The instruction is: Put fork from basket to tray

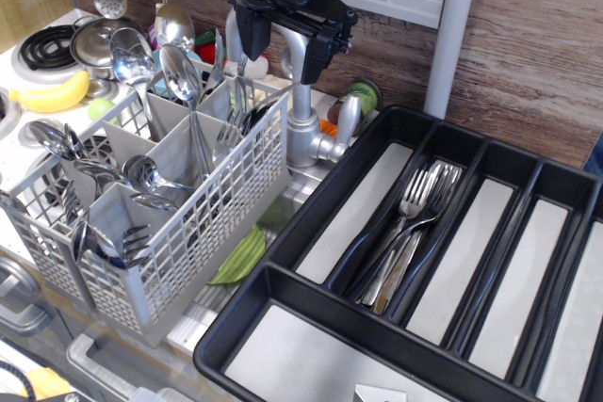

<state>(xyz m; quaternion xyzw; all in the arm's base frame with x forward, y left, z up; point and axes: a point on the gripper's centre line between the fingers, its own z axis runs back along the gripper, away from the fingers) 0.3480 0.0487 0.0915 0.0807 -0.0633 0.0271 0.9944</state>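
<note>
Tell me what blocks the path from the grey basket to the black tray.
The silver metal faucet rises between the light grey lattice basket and the large black plastic tray, right beside the black gripper. The slim steel fork must be carried over or around it.

One basket [188, 233], one tray [311, 223], one banana [52, 96], one pincer [283, 44].

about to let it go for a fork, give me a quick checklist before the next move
1. gripper above the basket, far end: ok
2. gripper open: ok, jaws spread
3. gripper holding nothing: ok
4. a fork right under it: cannot tell, utensils there are crowded
5. tray has forks already in one slot, room beside them: ok
6. path to tray clear of the faucet: not ok, faucet stands between
</note>
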